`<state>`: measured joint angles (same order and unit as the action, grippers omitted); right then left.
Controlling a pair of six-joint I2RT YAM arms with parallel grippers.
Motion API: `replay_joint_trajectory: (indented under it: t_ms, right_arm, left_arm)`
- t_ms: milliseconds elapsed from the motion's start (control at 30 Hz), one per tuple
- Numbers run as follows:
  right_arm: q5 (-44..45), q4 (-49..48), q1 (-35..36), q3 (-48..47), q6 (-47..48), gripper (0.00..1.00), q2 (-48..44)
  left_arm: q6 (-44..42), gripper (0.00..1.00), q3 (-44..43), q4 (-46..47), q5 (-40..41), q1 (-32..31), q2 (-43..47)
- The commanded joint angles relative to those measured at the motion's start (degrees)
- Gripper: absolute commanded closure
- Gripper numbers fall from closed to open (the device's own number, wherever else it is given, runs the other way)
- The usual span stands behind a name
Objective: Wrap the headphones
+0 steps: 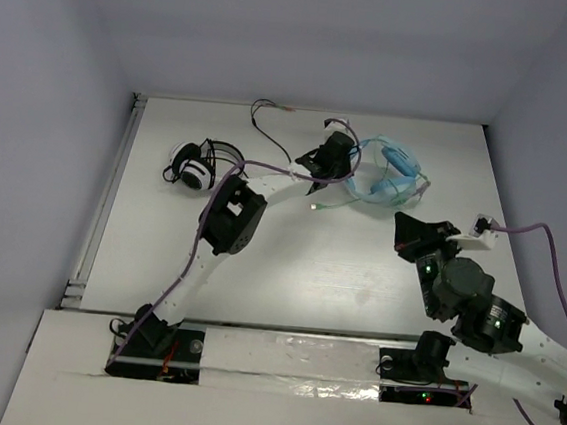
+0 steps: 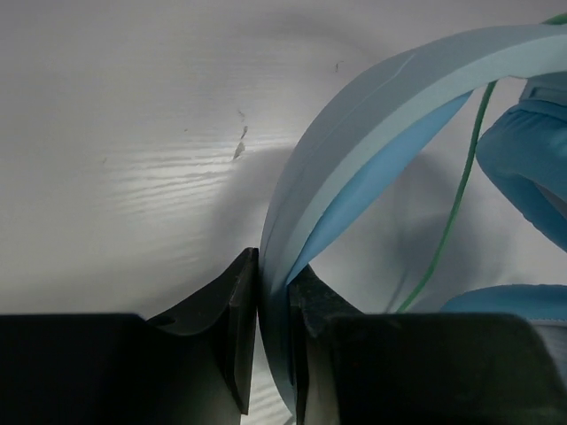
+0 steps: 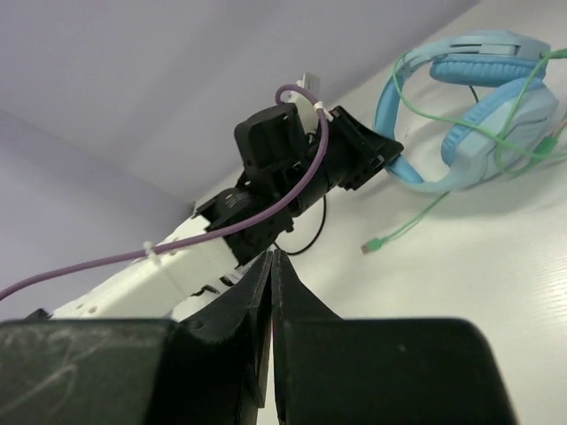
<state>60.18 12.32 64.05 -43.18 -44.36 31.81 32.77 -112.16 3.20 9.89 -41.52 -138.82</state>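
The light blue headphones (image 1: 386,170) lie at the back middle-right of the table, with the thin pale green cable (image 1: 337,200) trailing loosely toward the front left. My left gripper (image 1: 341,158) is shut on the headband (image 2: 354,133), which passes between its jaws in the left wrist view; a blue padded cup (image 2: 532,168) and the green cable (image 2: 456,199) show at the right. My right gripper (image 1: 415,228) is shut and empty, in front of and right of the headphones, apart from them. The right wrist view shows the headphones (image 3: 469,97) and the cable's plug (image 3: 371,245).
Smaller black-and-white headphones (image 1: 196,164) with a black cable (image 1: 272,121) lie at the back left. White walls enclose the table on three sides. The left arm (image 1: 228,217) stretches diagonally across the table's left half.
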Motion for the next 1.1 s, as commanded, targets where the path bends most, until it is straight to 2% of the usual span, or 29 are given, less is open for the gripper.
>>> replay_joint_trajectory:
  t_ms: [0,33,67,167,267,300,333,367,400,433,467,500,533,567,600,800,900,1067]
  right_arm:
    - [1.5,4.7,-0.2,-0.3,0.7,0.92,-1.6]
    - [1.3,5.3,-0.2,-0.4,0.9,0.91,-1.8]
    - [1.2,5.4,-0.2,-0.6,1.2,0.9,-1.9]
    - [1.1,7.4,-0.2,-2.2,1.3,0.88,-2.3]
    - [-0.5,8.3,-0.2,-3.7,2.6,0.82,-3.0]
    - [-1.1,8.9,-0.2,-4.4,2.9,0.8,-3.2]
    - [-1.6,9.3,-0.2,-5.6,3.3,0.76,-4.0]
    - [-3.0,10.0,-0.2,-6.2,3.7,0.73,-4.4]
    - [-3.4,10.4,-0.2,-6.9,4.4,0.64,-4.9]
    - [-4.4,10.7,-0.2,-8.1,4.9,0.57,-6.0]
    - [-4.9,10.7,-0.2,-8.6,5.7,0.5,-6.7]
    - [-5.5,10.7,-0.2,-9.2,7.4,0.31,-7.2]
    - [-6.0,11.6,-0.2,-9.9,8.1,0.19,-7.5]
    - [-7.2,12.3,-0.2,-12.0,8.7,0.03,-7.7]
    - [-7.4,13.2,-0.2,-13.1,9.3,0.0,-7.9]
    - [-8.3,20.3,-0.2,-21.1,9.8,0.0,-9.4]
    - [-8.3,22.0,-0.2,-22.5,9.6,0.0,-11.3]
    - [-10.3,20.0,-0.2,-21.6,11.1,0.0,-16.6]
  left_arm:
    - [0.4,0.87,-10.1,-2.0,-3.2,0.2,-3.4]
    - [0.3,0.8,-10.4,-1.7,-3.3,0.2,-3.7]
    - [0.3,0.67,-10.0,-1.4,-3.4,0.2,-3.8]
    - [-0.3,0.48,-4.3,2.1,-3.1,0.2,-0.6]
    - [-1.4,0.32,3.4,5.2,-1.4,0.2,5.9]
    - [-1.7,0.3,8.7,6.3,-0.6,0.2,11.0]
    - [-2.2,0.27,11.9,10.0,0.3,0.2,14.1]
    - [-3.2,0.18,15.6,12.2,0.7,0.2,17.7]
    - [-3.7,0.14,22.2,14.1,2.0,-0.3,25.0]
    - [-4.8,0.02,25.0,17.0,2.7,-0.3,28.7]
    - [-4.8,0.01,27.8,18.1,3.2,-0.3,32.5]
    - [-5.9,0.01,32.7,18.8,4.9,-0.8,39.8]
    - [-6.2,0.01,34.8,19.5,5.7,-0.8,43.2]
    - [-6.2,0.01,36.8,19.4,6.1,-0.8,46.6]
    - [-5.7,0.01,40.9,19.2,6.5,-0.8,52.9]
    - [-2.6,0.01,55.0,17.9,2.4,-0.8,73.5]
    - [-2.1,0.01,59.6,16.1,2.9,-0.8,83.5]
    - [-3.8,0.01,60.4,7.2,5.8,-0.8,94.0]
